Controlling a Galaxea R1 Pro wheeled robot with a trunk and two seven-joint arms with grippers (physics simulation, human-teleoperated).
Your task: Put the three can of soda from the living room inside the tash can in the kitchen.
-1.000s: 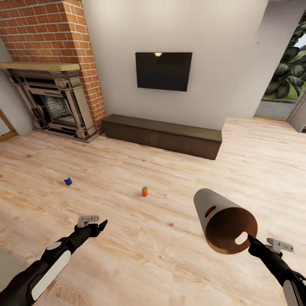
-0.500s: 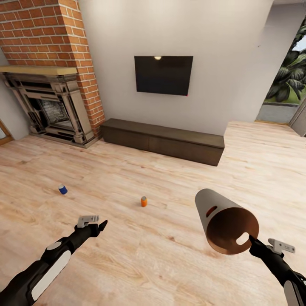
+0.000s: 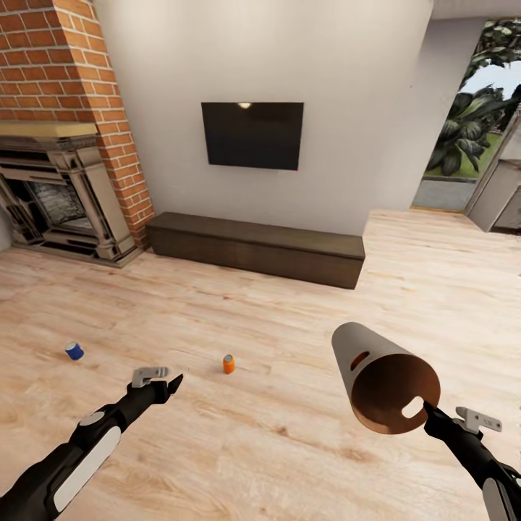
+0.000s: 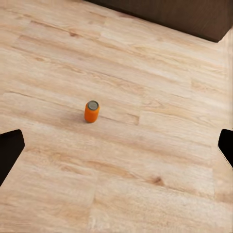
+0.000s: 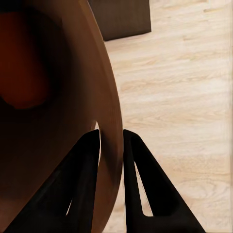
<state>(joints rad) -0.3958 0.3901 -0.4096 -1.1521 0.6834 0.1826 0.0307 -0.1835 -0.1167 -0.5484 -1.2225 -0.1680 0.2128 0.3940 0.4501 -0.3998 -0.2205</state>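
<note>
1. The right end effector (image 3: 427, 409) is clenched on the rim of the trash can (image 3: 376, 376); in the right wrist view one finger (image 5: 85, 179) lies inside the copper-brown wall and the other outside it, the wall (image 5: 58, 121) pinched between them.
2. The trash can is held off the floor, tipped on its side with its open mouth toward the camera and an oval handle hole beside the grip.
3. The right arm reaches up from the lower right corner of the head view.
4. The left end effector (image 3: 176, 381) is released, with its fingertips (image 4: 9, 148) spread wide at the edges of the left wrist view.
5. The orange can (image 3: 229, 364) stands upright on the wood plank floor (image 3: 275, 449), well ahead of the left end effector and far below it, not touching.
6. The blue can (image 3: 74, 351) stands farther to the left, well apart from the orange can.
7. The left arm stretches forward, high over the floor.
</note>
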